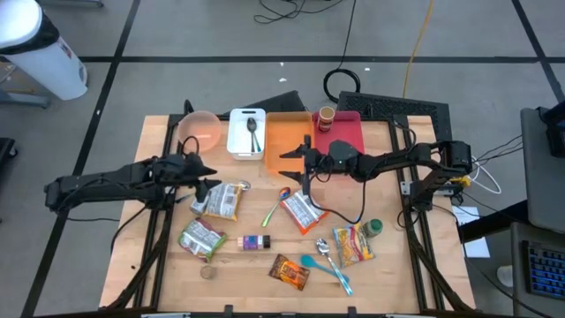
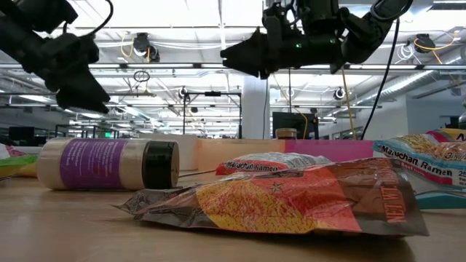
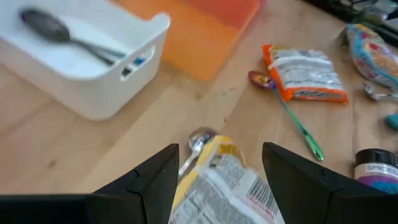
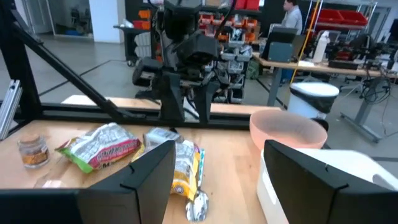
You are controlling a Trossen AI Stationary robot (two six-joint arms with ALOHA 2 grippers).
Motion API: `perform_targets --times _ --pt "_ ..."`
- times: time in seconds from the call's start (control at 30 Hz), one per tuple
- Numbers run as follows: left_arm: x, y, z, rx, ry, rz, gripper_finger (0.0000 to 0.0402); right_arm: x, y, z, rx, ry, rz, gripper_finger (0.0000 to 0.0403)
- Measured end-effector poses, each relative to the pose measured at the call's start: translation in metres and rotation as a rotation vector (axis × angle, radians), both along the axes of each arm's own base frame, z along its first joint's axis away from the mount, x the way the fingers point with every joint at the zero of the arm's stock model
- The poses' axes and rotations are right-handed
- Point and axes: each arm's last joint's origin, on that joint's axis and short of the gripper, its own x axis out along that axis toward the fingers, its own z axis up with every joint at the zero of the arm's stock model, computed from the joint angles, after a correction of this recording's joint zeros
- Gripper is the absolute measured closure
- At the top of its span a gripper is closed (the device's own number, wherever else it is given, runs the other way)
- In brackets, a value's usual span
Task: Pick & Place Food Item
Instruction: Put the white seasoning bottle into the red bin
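Left claw (image 1: 210, 185) fingers apart, empty, above a noodle packet (image 1: 221, 201). Right claw (image 1: 291, 166) fingers apart, empty, over the orange tray (image 1: 284, 132). Surface (image 1: 159, 256) holds five food packets, two reading "Maruchan Ramen" (image 2: 426, 167); three trays, one pink bowl (image 1: 199, 129), four jars, several spoons.
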Motion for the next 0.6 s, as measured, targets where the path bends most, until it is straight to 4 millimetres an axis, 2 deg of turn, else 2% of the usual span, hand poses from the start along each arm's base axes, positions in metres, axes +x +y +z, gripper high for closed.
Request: perform_targets --times 0.2,0.43,0.6 --pt "0.006 -0.003 0.001 -0.049 0.054 0.005 0.0163 0.0 0.0 -0.004 0.006 0.039 0.0 0.0165" --pt "0.019 -0.005 0.033 -0.005 0.248 0.101 0.0163 0.0 0.0 -0.007 0.001 0.073 0.001 0.0165" --pt "0.035 -0.008 0.046 -0.027 0.392 0.164 0.0163 0.0 0.001 -0.01 -0.02 0.102 0.006 0.0165"
